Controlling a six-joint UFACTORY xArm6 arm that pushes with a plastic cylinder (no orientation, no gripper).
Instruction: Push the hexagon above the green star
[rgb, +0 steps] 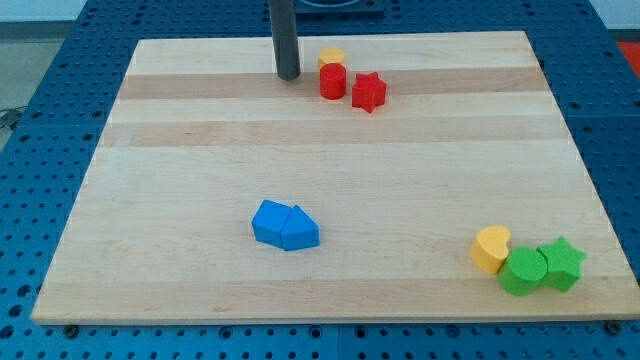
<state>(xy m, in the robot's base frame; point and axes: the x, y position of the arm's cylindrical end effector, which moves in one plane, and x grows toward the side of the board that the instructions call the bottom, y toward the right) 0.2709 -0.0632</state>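
Green star, green cylinder and yellow heart-like block crowd the view's bottom right, while the probable hexagon, the yellow block at the top, touches the red cylinder beside the red star, so my tip, a jawless rod just left of them, risks dragging reds along; count: two each of green, yellow, red, and blue blocks.

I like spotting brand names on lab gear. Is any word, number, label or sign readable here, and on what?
None: no readable text anywhere.
The blocks, such as the green star, are plain coloured.
The board shows bare wood grain.
The rod ending in my tip is plain dark.
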